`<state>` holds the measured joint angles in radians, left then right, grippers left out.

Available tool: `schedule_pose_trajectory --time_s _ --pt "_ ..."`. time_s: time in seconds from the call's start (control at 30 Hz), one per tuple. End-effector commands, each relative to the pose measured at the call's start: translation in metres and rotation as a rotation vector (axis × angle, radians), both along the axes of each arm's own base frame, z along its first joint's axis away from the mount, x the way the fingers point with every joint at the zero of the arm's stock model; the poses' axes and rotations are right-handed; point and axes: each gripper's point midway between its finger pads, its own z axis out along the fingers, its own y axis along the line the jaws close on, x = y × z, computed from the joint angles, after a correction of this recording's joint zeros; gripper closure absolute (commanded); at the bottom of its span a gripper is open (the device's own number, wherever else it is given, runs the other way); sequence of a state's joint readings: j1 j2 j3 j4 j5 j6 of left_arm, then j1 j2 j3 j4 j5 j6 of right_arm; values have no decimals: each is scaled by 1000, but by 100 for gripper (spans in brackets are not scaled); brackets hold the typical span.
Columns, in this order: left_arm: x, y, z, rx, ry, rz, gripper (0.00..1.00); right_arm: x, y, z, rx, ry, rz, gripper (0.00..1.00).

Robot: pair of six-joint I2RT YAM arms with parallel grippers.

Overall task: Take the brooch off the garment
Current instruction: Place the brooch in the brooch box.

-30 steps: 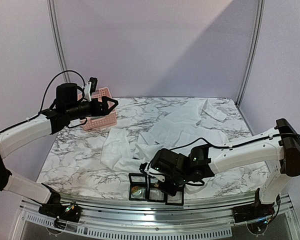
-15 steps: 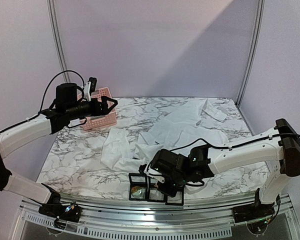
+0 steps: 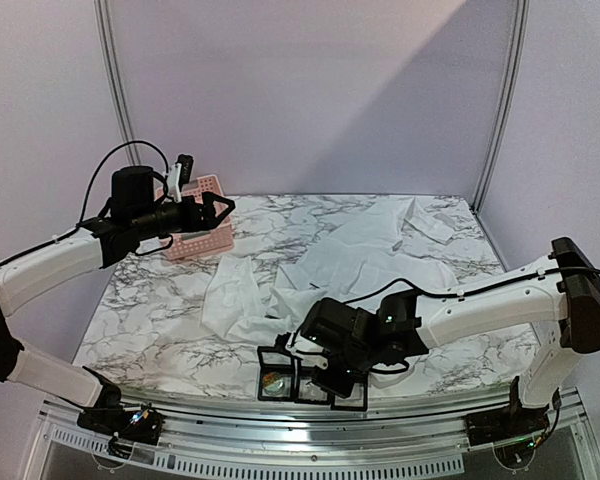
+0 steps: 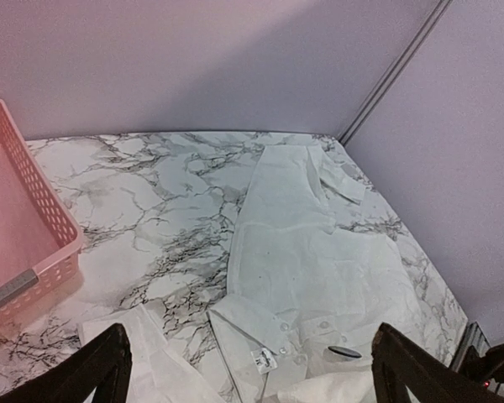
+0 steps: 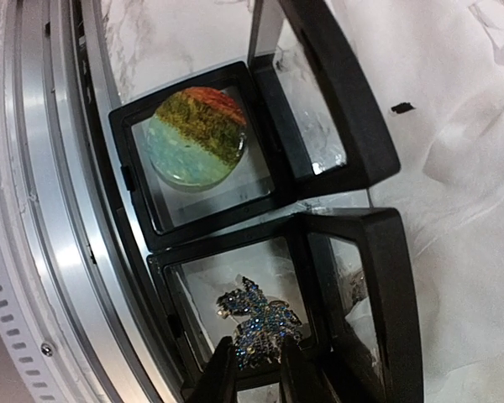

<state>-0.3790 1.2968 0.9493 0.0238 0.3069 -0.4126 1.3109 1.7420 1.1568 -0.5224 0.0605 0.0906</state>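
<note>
At the near edge of the bench [image 3: 150, 315], the sparkly blue brooch [image 5: 256, 323] is off the garment [image 4: 311, 260] and lying in an open black display box [image 5: 378, 252]. The right jaws sit close around its lower end, can't tell if they pinch it or just touch. Left jaws spread wide, up by the pink basket [image 4: 42, 201]. Looks like the drop-off step, so next it needs a clean release and a straight lift
</note>
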Motion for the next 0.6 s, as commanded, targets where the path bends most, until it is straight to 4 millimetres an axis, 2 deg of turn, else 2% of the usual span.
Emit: schedule_pose_trajectory --time_s 0.0,0.23,0.33,0.57 --pt "2 2 -12 4 27 -3 1 -5 6 15 59 2 17 76" --pt "2 3 -13 6 28 -3 0 -4 6 19 73 -2 1 60" --pt "2 3 -13 5 30 -1 0 -4 8 27 104 -5 1 52" --pt "4 -2 -21 -3 57 -18 1 1 15 75 270 16 4 35"
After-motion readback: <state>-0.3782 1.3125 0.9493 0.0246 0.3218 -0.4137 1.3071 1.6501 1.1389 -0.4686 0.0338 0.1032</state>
